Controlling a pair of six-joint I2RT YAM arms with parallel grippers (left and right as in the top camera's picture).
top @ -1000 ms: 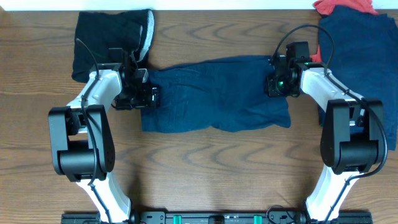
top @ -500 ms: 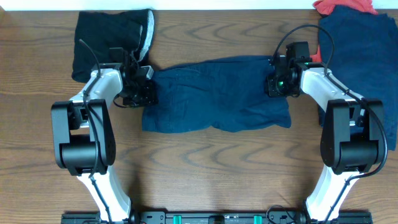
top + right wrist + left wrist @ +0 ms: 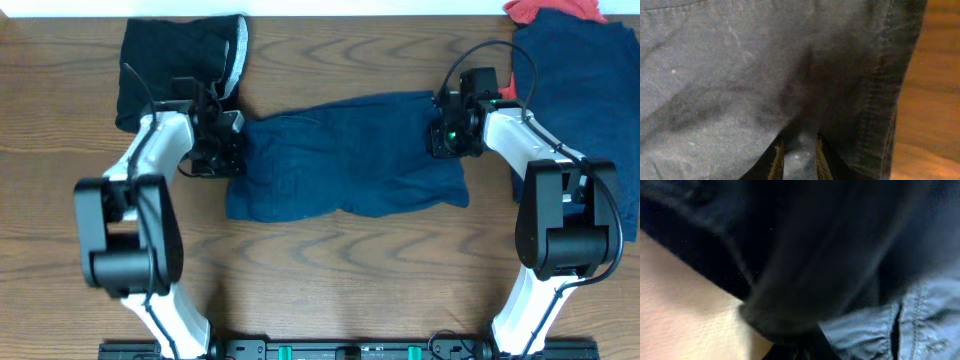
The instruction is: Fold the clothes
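Dark navy shorts [image 3: 345, 150] lie spread across the middle of the wooden table [image 3: 330, 270]. My left gripper [image 3: 231, 148] sits at their left edge, shut on a bunched fold of the fabric. In the left wrist view that fold [image 3: 830, 255] fills the picture as a dark blur, with a seamed lighter part [image 3: 900, 330] at the lower right. At the shorts' right edge, my right gripper [image 3: 441, 135] pinches the cloth. The right wrist view shows its fingers [image 3: 778, 152] close together with navy fabric [image 3: 740, 75] between them, next to a stitched hem [image 3: 890, 100].
A black piece with a grey band [image 3: 180, 65] lies at the back left, just behind the left gripper. A pile of navy cloth [image 3: 580, 80] with a red-orange piece [image 3: 555, 10] on its far edge lies at the back right. A white strip runs along the back.
My left gripper has gone from open to shut on the shorts' left edge, which has shifted and bunched slightly. The right gripper stays in place, its jaws a little tighter.
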